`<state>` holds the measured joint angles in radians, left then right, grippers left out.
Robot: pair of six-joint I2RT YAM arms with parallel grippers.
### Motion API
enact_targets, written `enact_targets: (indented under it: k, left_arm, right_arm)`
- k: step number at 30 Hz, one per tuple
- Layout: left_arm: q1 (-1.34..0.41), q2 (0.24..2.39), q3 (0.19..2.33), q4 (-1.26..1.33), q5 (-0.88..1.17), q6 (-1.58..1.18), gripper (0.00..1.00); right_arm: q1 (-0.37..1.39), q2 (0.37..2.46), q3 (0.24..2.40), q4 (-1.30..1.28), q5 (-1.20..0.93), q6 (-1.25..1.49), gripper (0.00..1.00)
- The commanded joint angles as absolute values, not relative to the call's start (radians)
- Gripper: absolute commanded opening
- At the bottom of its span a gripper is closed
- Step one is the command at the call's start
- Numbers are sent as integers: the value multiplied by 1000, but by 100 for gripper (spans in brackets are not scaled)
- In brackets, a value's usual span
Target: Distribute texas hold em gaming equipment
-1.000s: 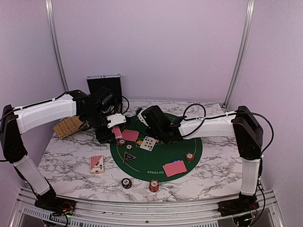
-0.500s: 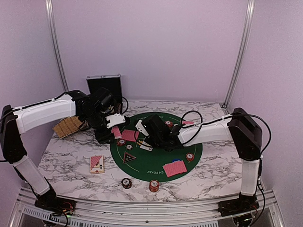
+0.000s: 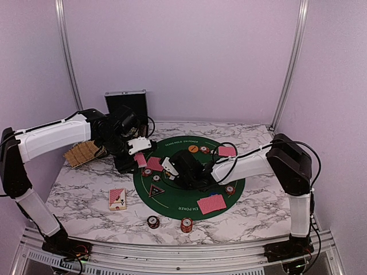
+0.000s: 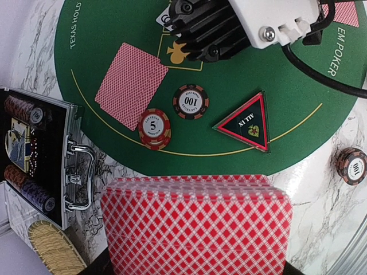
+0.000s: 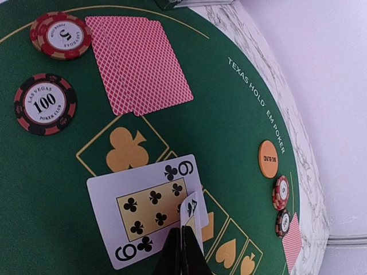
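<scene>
Two grippers work over the green mat (image 3: 172, 197), and both are closed on cards. The left gripper (image 3: 140, 156) hangs above the mat's far left rim, clamped on a thick deck (image 4: 195, 226) of red-backed cards that fills the bottom of its wrist view. Beyond the deck on the felt lie a red-and-white chip (image 4: 153, 126) marked 5, a dark chip (image 4: 190, 101) marked 100 just beside it, a black triangular button (image 4: 245, 121) to their right, and a face-down card (image 4: 131, 85) touching the red-and-white chip. An open silver case (image 4: 71, 166) holding more chips sits on the marble table (image 3: 86, 189) to the left of the mat.

The right gripper (image 3: 170, 168) sits low near the middle of the mat, its fingers (image 5: 175, 255) pinched together on a tilted card (image 5: 192, 213) that shows only a face-up corner. A six of clubs (image 5: 143, 209) lies flat and face up on the felt directly beneath that card and the fingertips. Whether the fingertips touch the six cannot be told. Farther off, near the mat's far rim, rest an orange button (image 5: 268, 158) and two small chip stacks (image 5: 281, 192).
</scene>
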<state>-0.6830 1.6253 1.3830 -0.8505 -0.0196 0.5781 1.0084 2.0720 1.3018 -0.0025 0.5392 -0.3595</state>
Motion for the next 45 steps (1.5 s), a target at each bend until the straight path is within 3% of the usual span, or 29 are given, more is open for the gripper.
enact_targets:
  k: [1, 12, 15, 18, 31, 37, 45]
  left_arm:
    - [-676, 1589, 1377, -855, -12, 567, 0]
    - [-673, 1587, 1378, -855, -17, 564, 0]
    - [-672, 1585, 1377, -856, -15, 565, 0]
    - [-671, 1582, 1375, -856, -14, 565, 0]
    - [-672, 1589, 1384, -856, -5, 563, 0]
    - [-672, 1592, 1398, -856, -5, 564, 0]
    - [-672, 1603, 1419, -856, -5, 559, 0]
  right_arm:
    - [1020, 2081, 1304, 3, 480, -313, 11]
    - [1019, 2068, 1295, -38, 395, -268, 55]
    - [1015, 2047, 1276, -43, 365, -252, 72]
    - [999, 2014, 1251, -41, 320, -215, 80]
    - [807, 1751, 1135, 119, -188, 271, 89]
    - [767, 1800, 1136, 242, -450, 522, 91]
    - [768, 1946, 1137, 623, -720, 936, 91]
